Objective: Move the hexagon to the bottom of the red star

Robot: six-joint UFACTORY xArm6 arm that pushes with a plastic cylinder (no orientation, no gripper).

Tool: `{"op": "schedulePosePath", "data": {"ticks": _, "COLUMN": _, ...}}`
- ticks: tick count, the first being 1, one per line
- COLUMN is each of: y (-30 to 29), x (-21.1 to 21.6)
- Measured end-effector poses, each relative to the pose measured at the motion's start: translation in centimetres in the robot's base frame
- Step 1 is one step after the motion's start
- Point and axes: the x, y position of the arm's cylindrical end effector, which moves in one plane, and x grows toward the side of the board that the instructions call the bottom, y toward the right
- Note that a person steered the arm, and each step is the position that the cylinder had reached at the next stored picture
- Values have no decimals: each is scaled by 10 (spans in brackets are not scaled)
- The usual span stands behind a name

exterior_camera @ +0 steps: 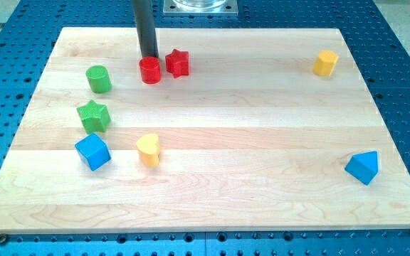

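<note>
The red star (178, 62) lies near the view's top, left of centre. The yellow hexagon (325, 62) sits far off at the view's top right. My tip (148, 57) comes down just above a red cylinder (149, 70) that stands close left of the red star. The tip is at the cylinder's upper edge, seemingly touching it, and far from the hexagon.
A green cylinder (99, 79), a green star (93, 116), a blue cube (92, 151) and a yellow heart (149, 149) stand on the left half of the wooden board (262, 142). A blue triangular block (363, 167) lies at the lower right.
</note>
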Motion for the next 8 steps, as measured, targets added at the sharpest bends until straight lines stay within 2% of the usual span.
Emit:
{"op": "schedulePosePath", "data": {"ticks": 1, "y": 53, "x": 1}}
{"op": "schedulePosePath", "data": {"ticks": 2, "y": 58, "x": 17}}
{"op": "schedulePosePath", "data": {"ticks": 3, "y": 83, "x": -1}}
{"op": "schedulePosePath", "data": {"ticks": 5, "y": 259, "x": -66}}
{"op": "schedulePosePath", "data": {"ticks": 6, "y": 341, "x": -49}}
{"op": "schedulePosePath", "data": {"ticks": 8, "y": 323, "x": 63}}
